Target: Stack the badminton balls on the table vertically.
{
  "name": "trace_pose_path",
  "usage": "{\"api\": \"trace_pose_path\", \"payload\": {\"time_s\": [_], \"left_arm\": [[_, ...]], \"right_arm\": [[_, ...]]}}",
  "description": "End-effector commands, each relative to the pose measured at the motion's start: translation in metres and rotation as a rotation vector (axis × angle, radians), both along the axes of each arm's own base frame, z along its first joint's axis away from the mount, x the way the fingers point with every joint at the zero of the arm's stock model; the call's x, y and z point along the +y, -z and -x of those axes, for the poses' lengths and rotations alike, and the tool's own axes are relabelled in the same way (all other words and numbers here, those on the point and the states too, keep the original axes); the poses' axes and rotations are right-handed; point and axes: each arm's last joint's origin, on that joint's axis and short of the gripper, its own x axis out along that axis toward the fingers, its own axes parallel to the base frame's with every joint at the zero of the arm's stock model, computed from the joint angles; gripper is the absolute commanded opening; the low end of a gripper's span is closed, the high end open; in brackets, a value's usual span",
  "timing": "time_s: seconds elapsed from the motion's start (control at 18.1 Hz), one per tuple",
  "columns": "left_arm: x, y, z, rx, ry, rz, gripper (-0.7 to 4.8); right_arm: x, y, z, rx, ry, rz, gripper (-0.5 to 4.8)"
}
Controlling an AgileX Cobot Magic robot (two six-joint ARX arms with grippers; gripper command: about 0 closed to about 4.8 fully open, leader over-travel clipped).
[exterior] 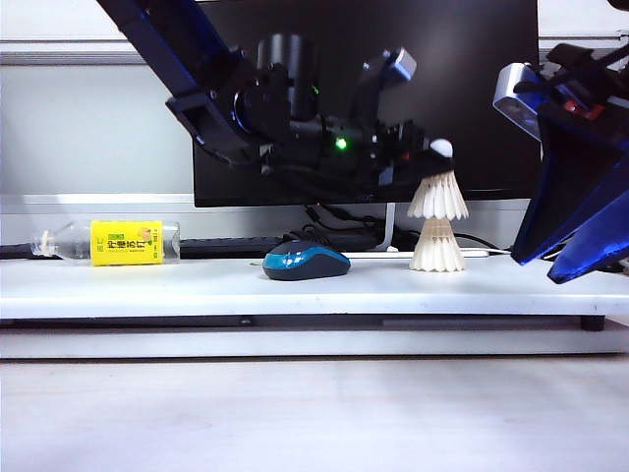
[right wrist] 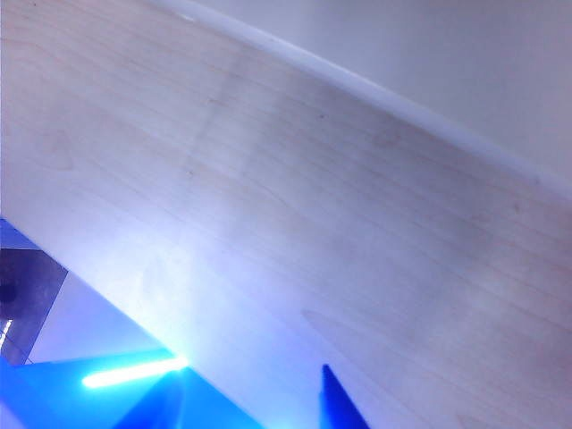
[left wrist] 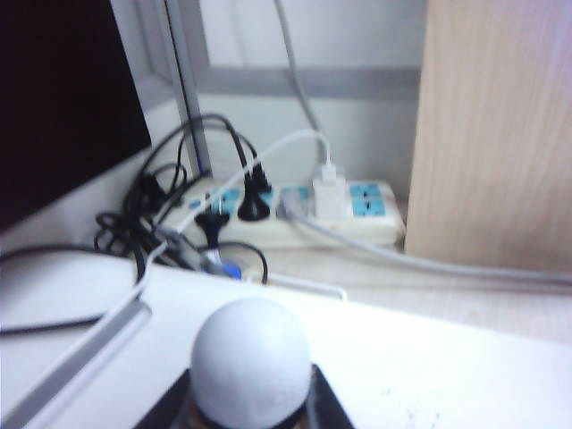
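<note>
On the white counter one shuttlecock stands with another held just over it, right of the middle in the exterior view. The lower shuttlecock stands with its feather skirt down on the counter. The upper shuttlecock is held over it, skirt down, cork tip up, and the pair looks upright.

The left arm reaches from the upper left across the middle, and the left claw is at the top of the pair, level with the cork tip. In the left wrist view the round white tip fills the near edge, and dark pieces of the claw show on both sides of it, close against it. So the left claw looks clamped on the upper shuttlecock at its tip.

The right claw hangs at the right edge of the exterior view, above the counter and well apart from the pair. Its blue fingers point down and toward the pair, with a gap between them, and nothing is between them. In the right wrist view only the blue finger ends show over a pale wood-grain surface.

Left of the pair a blue-and-black mouse lies on the counter, and far left a clear bottle with a yellow label lies on its side. A dark monitor stands behind the pair. The left wrist view shows a power strip with cables behind the counter.
</note>
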Motion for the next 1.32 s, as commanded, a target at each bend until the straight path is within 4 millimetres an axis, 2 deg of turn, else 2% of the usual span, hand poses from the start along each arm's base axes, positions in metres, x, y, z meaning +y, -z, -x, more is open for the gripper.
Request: {"api": "trace_pose_path", "payload": {"time_s": [0.06,0.22,0.5,0.61,0.72,0.83,0.94,1.05,1.16,1.32], "left_arm": [[-0.002,-0.001,0.0,-0.013,-0.003,0.008,1.64],[-0.002,-0.001,0.0,-0.014,-0.004,0.009,2.19],[-0.002,-0.001,0.0,-0.016,-0.005,0.011,2.19],[0.0,-0.008,0.0,-0.017,-0.006,0.019,2.19],[0.004,-0.029,0.005,-0.045,-0.007,0.039,2.19],[0.01,-0.059,0.013,-0.079,-0.008,0.064,2.19],[0.032,-0.109,0.029,-0.09,-0.03,0.054,2.14],[0.055,-0.138,0.04,-0.052,-0.084,0.021,2.14],[0.092,-0.17,0.058,0.014,-0.192,-0.033,2.13],[0.149,-0.216,0.1,0.071,-0.352,-0.099,2.12]], "right_arm": [[0.001,-0.003,0.0,-0.014,-0.018,-0.022,1.97],[0.001,-0.003,0.0,-0.014,-0.019,-0.023,1.97],[0.001,-0.003,0.0,-0.013,-0.019,-0.023,1.98],[0.001,-0.003,0.0,-0.013,-0.019,-0.023,1.98],[0.001,-0.003,-0.001,-0.019,-0.015,-0.02,1.98],[0.001,-0.004,-0.002,-0.049,0.002,-0.005,1.98],[0.001,-0.012,-0.003,-0.124,0.008,-0.028,1.98],[0.0,-0.022,-0.001,-0.196,0.01,-0.056,1.98],[-0.003,-0.037,0.006,-0.303,0.014,-0.096,1.98],[-0.011,-0.062,0.024,-0.481,0.046,-0.14,1.98]]}}
